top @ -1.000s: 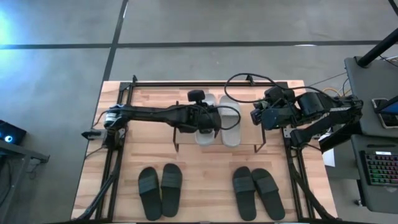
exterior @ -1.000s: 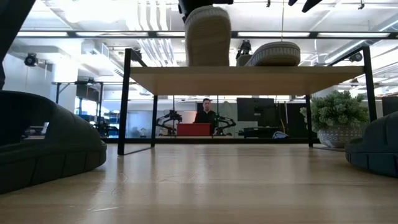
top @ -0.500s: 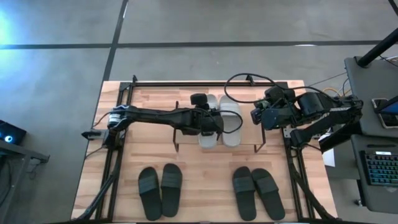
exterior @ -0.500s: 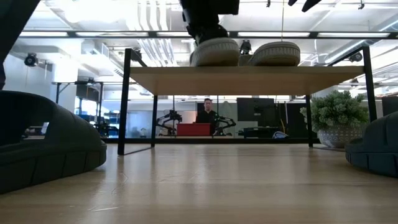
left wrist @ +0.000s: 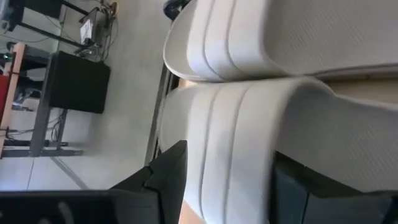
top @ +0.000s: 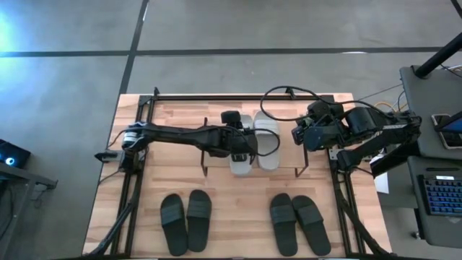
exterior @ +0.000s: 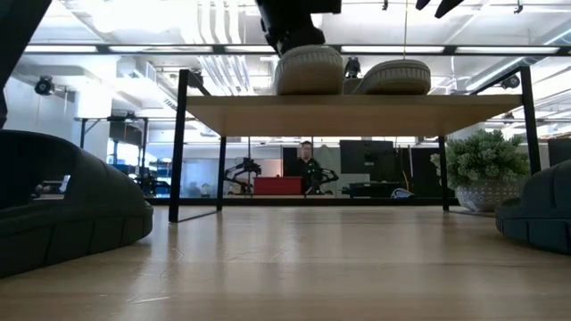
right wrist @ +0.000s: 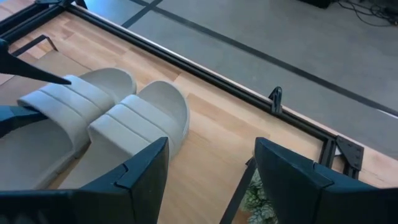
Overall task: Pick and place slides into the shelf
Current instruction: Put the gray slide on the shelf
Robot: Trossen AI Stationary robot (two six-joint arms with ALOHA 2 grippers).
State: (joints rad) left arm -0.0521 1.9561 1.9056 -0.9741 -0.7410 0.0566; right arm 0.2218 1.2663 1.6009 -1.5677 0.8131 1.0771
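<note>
The left gripper (top: 244,142) sits on the shelf (top: 289,162) top board, fingers spread on either side of the nearer white slide (top: 242,155). The left wrist view shows this best: the ribbed strap (left wrist: 236,155) lies between the dark fingers, and the jaws are open around the sandal and not clamping it. From above, the arm hides most of that strap. Just past it, touching side by side, lies the second white slide (top: 267,141), both resting flat on the board. The low view adds what the overhead cannot: both pale soles (exterior: 308,71) sit level on the board, the gripper body dark above the left one.

Beyond the pair, the right gripper (top: 297,135) hovers at the shelf's right end, its jaws wide apart and holding nothing; its wrist view shows both white slides off to one side.

Well in front of the shelf, two black pairs (top: 186,220) (top: 299,222) lie on the table (top: 238,209).
</note>
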